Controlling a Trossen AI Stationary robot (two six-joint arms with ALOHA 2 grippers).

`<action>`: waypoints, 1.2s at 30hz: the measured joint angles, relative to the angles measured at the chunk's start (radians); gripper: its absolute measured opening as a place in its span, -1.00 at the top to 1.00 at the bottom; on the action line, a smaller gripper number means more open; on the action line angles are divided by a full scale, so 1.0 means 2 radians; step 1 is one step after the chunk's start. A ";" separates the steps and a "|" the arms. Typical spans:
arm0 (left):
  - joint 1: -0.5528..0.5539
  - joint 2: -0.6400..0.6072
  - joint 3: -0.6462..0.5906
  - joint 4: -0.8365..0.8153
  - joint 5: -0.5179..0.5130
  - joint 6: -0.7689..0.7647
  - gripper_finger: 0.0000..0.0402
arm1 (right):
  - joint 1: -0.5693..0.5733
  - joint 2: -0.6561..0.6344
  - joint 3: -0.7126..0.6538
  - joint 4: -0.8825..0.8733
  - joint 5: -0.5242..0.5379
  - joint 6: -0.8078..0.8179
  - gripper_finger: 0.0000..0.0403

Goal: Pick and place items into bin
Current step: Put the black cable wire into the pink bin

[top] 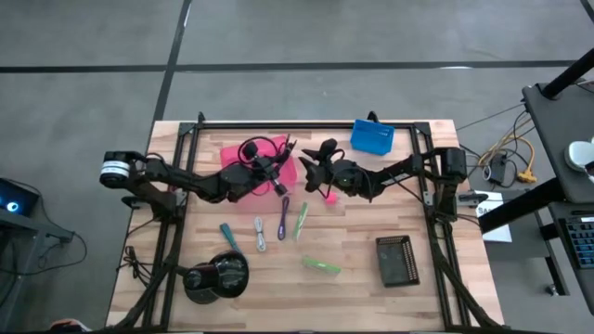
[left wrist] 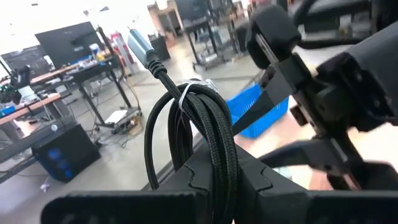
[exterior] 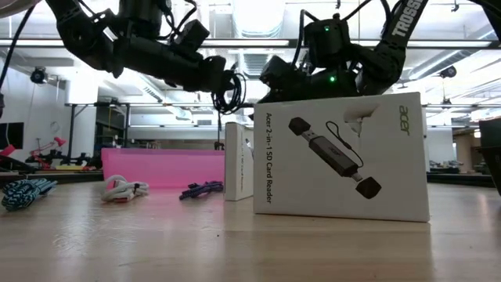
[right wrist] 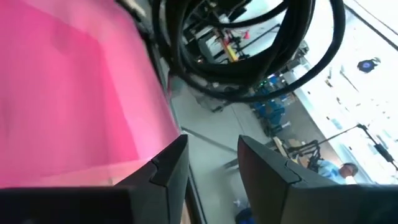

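On the pale wooden plank surface, the big black round object sat near the front left corner; further in lay a teal cord bundle, a grey cord bundle, a purple cord bundle and a narrow green-topped white box in a loose row; an upright card-reader box with a green top stood nearer the front edge, and a dark ridged rectangular block lay to its right.

The left gripper hung over the flat pink bin, its fingers pinching the black coiled braided cable, whose loops were tied with a white twist and ended in a metallic plug; just beside it, the right gripper faced the bin's edge with its fingers spread apart and holding nothing; a small pink cube lay on the wood just below it; a blue plastic tray stood at the back edge.

From table height, a white cardboard card-reader box blocked much of the middle, hiding whatever lay behind it; the bin showed only as a pink strip; both arms were cut off at the top.
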 joint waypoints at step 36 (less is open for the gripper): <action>0.157 -0.064 0.143 -0.490 0.200 -0.149 0.95 | 0.000 -0.001 -0.001 -0.013 -0.001 0.000 0.48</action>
